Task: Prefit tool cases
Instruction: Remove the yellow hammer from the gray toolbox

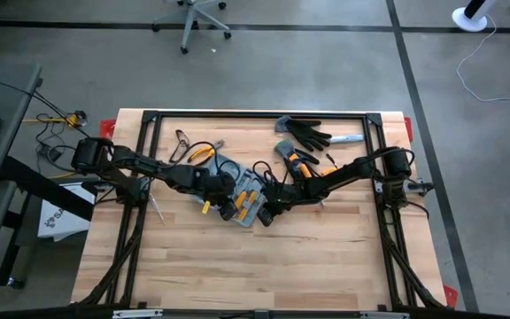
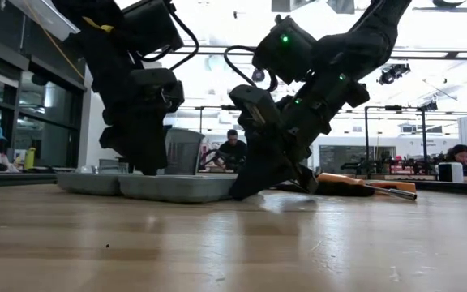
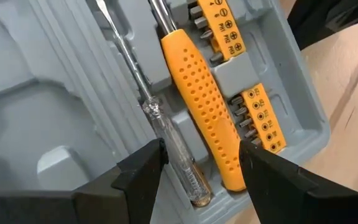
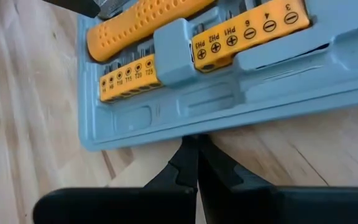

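While the grey-blue tool case (image 1: 242, 197) is lying open near the middle of the desk (image 1: 264, 266), the left claw (image 3: 201, 163) is hanging over its tray with its fingers spread wide, straddling a yellow-handled screwdriver (image 3: 205, 106) and a clear-handled one (image 3: 176, 158). The right claw (image 4: 197, 163) is resting at the case's edge, fingers pressed together, seemingly touching the rim. Yellow bit holders (image 4: 247, 34) are sitting in the tray. Black work gloves (image 1: 306, 133) are lying toward the desk's far edge.
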Tool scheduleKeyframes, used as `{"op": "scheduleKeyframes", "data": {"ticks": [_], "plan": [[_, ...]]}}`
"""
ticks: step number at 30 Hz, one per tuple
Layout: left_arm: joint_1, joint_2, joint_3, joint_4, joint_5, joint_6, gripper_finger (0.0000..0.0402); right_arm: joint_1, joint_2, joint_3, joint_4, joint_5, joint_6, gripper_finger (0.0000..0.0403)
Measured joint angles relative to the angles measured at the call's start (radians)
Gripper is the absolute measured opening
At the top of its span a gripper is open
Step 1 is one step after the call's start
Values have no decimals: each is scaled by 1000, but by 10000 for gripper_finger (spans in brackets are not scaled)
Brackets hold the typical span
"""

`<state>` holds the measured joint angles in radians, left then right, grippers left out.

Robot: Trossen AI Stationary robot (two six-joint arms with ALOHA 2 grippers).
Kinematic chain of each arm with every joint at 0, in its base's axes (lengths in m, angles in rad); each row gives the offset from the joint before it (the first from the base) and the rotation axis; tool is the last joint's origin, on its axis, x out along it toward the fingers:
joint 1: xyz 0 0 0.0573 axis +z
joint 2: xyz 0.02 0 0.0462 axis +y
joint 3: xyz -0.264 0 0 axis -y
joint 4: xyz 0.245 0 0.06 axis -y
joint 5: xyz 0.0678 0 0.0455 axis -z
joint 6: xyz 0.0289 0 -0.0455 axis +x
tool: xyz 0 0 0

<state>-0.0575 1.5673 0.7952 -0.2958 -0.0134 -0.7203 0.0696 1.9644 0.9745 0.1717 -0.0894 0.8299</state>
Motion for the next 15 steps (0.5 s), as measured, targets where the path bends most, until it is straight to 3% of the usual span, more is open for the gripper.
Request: {"op": "scheduleKeyframes", "data": {"ticks": [10, 15], "plan": [[-4, 0, 59, 12, 0, -4, 207, 0, 0, 0, 3, -12, 0, 0], [-12, 2, 56, -58, -67, -11, 207, 0, 0, 0, 5, -12, 0, 0]]}}
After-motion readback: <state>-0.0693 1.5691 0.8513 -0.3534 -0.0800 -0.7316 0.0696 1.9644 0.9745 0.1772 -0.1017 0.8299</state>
